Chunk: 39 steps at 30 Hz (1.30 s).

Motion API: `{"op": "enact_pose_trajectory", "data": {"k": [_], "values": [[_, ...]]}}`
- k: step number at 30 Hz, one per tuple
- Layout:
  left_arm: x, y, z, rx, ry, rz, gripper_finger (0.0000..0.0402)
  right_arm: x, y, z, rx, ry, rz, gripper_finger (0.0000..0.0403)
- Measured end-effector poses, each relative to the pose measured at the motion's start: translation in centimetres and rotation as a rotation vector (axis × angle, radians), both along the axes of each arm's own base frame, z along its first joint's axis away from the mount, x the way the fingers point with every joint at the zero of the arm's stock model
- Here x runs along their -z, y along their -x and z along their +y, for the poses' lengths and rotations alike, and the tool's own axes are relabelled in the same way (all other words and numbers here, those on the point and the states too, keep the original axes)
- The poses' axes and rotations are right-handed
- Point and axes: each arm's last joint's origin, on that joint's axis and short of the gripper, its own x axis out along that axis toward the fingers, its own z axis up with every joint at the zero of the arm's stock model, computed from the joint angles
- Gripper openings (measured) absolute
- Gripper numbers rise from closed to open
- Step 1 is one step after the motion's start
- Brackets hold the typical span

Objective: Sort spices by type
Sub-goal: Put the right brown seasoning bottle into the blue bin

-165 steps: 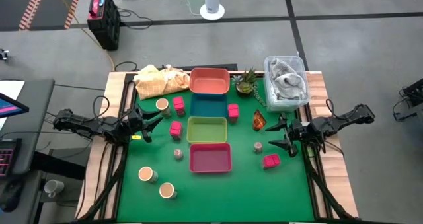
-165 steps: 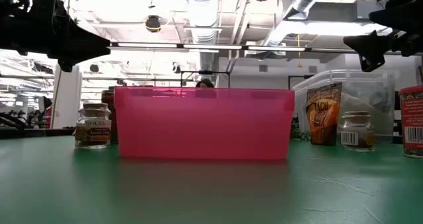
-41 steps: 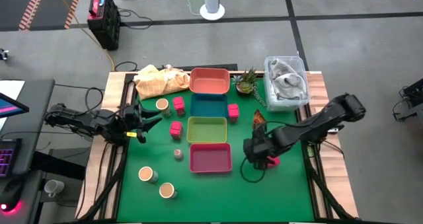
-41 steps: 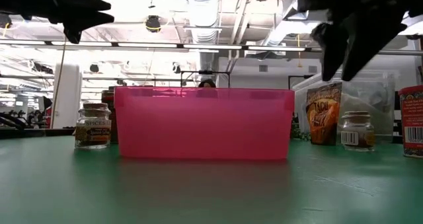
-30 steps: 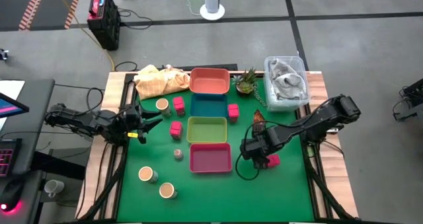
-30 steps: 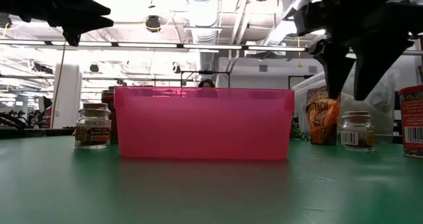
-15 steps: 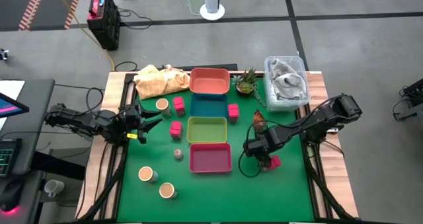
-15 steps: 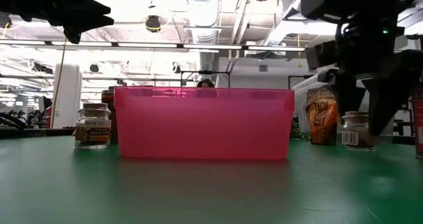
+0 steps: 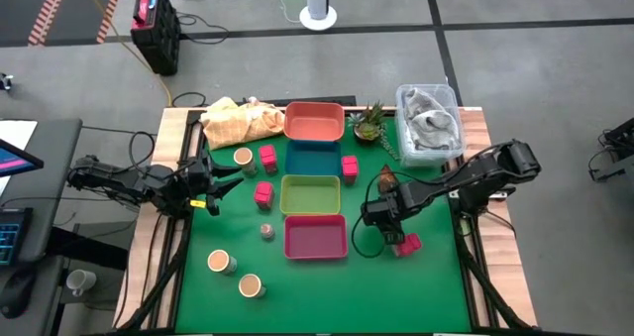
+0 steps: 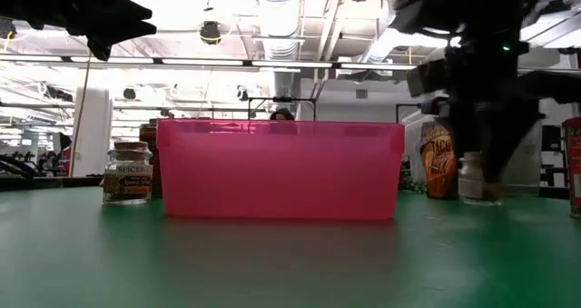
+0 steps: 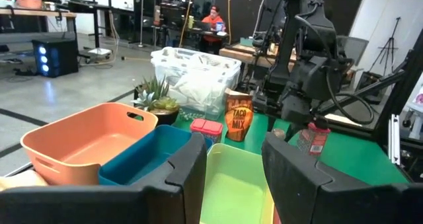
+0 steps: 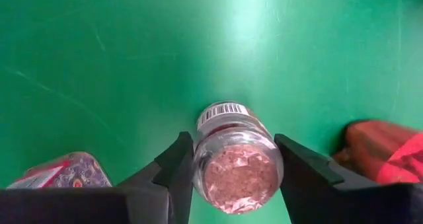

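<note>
Green worktop (image 9: 327,286) now carries our right claw (image 12: 232,159) lowered and clamped round the grey shaker jar (image 12: 236,158), readying its lift toward a tray.

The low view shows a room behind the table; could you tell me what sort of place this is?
Probably a robotics lab or workshop: exposed ceiling ducts and strip lights overhead, a bare concrete floor around the table, and a person at a workbench among other equipment.
</note>
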Motion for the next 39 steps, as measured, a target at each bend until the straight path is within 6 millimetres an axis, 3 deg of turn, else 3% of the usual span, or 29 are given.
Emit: {"op": "enact_pose_trajectory", "data": {"k": [8, 15, 19, 31, 39], "values": [[-0.8, -0.1, 0.2, -0.056, 0.036, -0.054, 0.0137, -5.0, -2.8, -1.5, -0.015, 0.002, -0.108, 0.0199], [-1.3, -0.9, 1.1, -0.207, -0.067, -0.016, 0.0137, -10.4, -5.5, -6.0, 0.042, 0.034, -0.268, 0.0199], [-1.5, -1.1, 1.6, -0.242, -0.074, 0.058, 0.0137, -11.5, -8.0, -8.5, 0.049, 0.073, -0.301, 0.0199], [-0.8, -1.1, 1.6, -0.205, -0.08, 0.183, 0.0137, -8.4, -16.8, -16.4, -0.067, 0.096, -0.263, 0.0204], [-0.7, -1.1, 1.6, -0.205, -0.088, 0.189, 0.0137, -5.2, -20.9, -18.2, -0.14, 0.033, -0.2, 0.0204]]}}
